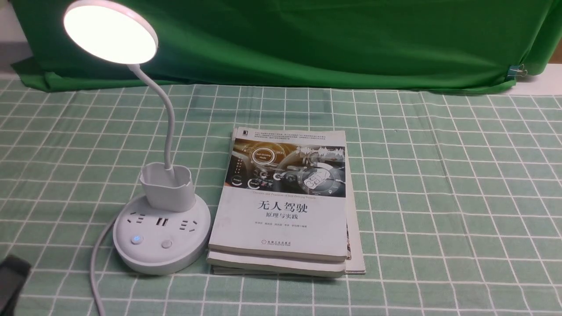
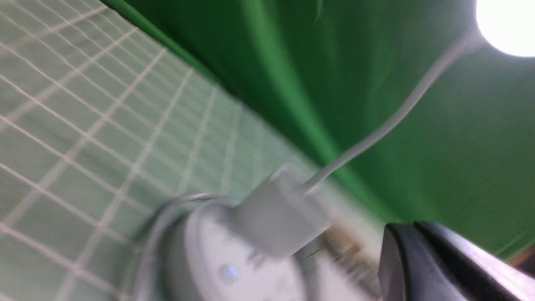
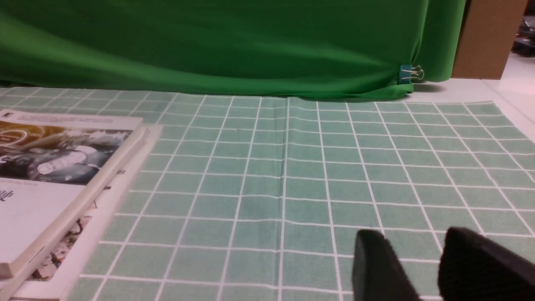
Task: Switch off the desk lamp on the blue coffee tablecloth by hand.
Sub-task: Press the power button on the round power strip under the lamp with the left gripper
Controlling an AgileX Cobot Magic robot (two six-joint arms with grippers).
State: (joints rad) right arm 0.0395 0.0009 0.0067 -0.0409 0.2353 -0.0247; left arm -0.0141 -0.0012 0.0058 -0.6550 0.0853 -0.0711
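Note:
The white desk lamp stands at the left on the pale green grid tablecloth (image 1: 439, 197). Its round disc head (image 1: 109, 31) is lit. Its base (image 1: 161, 254) has sockets, a button glowing blue (image 1: 136, 239) and a plain button (image 1: 166, 244), with the cup holder (image 1: 168, 186) behind them. My left gripper (image 1: 13, 281) shows as a black tip at the bottom left, apart from the base. In the blurred left wrist view, its fingers (image 2: 411, 228) lie together, empty, with the lamp base (image 2: 217, 267) and lit head (image 2: 508, 25) ahead. My right gripper (image 3: 413, 236) is open and empty over the cloth.
A stack of books (image 1: 285, 202) lies right beside the lamp base; it also shows in the right wrist view (image 3: 50, 175). The lamp's white cord (image 1: 94, 272) runs off the front edge. A dark green backdrop (image 1: 329, 39) hangs at the back.

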